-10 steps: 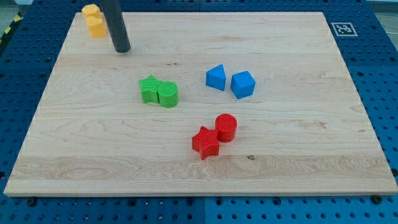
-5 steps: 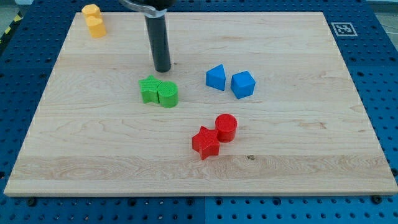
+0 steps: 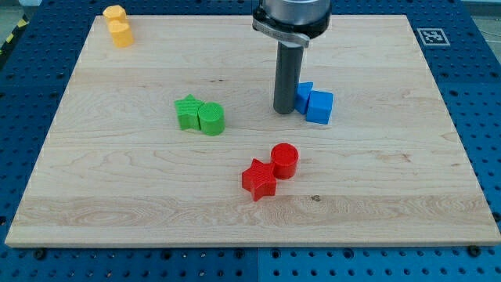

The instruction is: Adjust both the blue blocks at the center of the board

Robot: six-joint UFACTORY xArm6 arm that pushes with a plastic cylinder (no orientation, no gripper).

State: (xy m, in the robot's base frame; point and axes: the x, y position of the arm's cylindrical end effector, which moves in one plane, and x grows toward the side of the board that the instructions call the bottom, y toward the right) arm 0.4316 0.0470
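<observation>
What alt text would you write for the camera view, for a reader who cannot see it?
A dark rod's tip rests on a wooden board, touching the left side of two adjoining blue blocks near the centre. Two green blocks sit to the view's left, two red blocks below, and two yellow blocks at the top-left corner.

Rod upright, descending from the view's top centre; my tip (image 3: 284, 112) rests on the surface, just right of centre.
</observation>
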